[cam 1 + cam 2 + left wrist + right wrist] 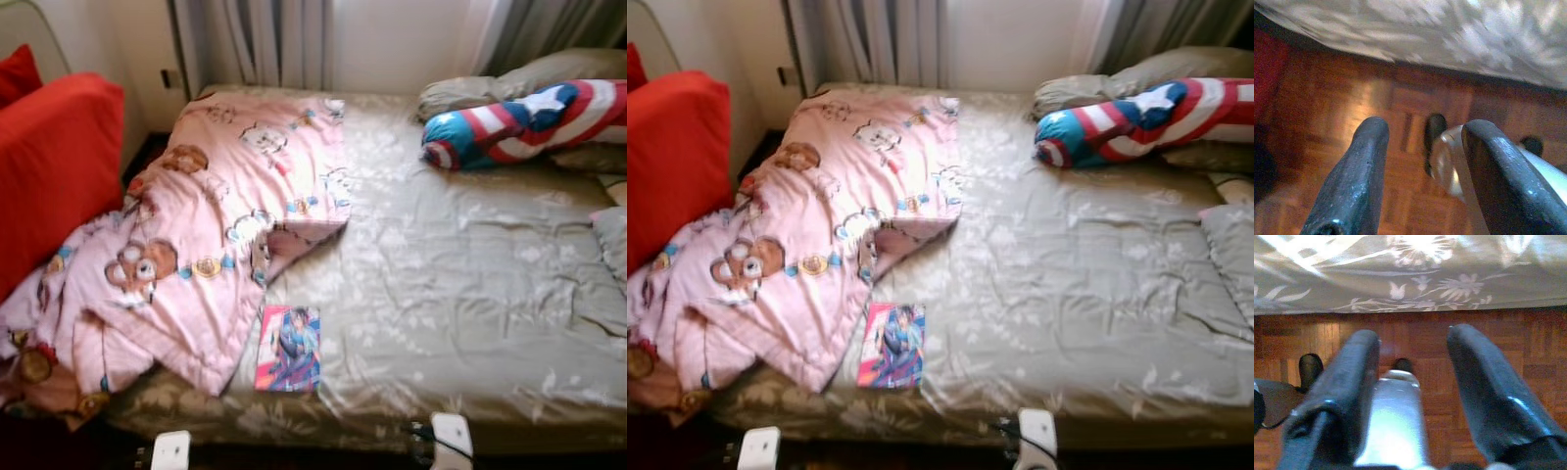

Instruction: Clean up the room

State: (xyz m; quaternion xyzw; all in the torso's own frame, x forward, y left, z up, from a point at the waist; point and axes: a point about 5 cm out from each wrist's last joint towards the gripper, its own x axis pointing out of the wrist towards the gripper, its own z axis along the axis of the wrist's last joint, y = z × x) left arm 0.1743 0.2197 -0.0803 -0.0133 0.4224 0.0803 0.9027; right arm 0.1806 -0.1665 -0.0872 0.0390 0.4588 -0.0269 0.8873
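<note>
Our left gripper (1422,161) hangs low beside the bed, its two black fingers (1354,181) spread apart with nothing between them, pointing down at the wooden parquet floor (1327,117). Our right gripper (1413,382) hangs the same way, fingers parted and empty, above the same floor, with the flowered hem of the bedsheet (1415,279) just ahead of it. From the head views we see both arms at the bottom edge, below the near side of the bed (441,284).

The book (288,362) with the bright illustrated cover lies flat on the olive sheet close to the near edge of the bed, between our two arms and nearer the left one. Its upper left corner touches or sits just beside the crumpled pink blanket (211,235) printed with bears. That blanket covers the left part of the bed and spills over its left edge toward the red sofa (49,166), which stands just beside the bed.

The middle and right of the sheet lie bare and wrinkled. At the far right a star-and-stripes cushion (529,122) rests against grey pillows (549,73), well apart from the book. Curtains (265,39) hang behind the far side of the bed
</note>
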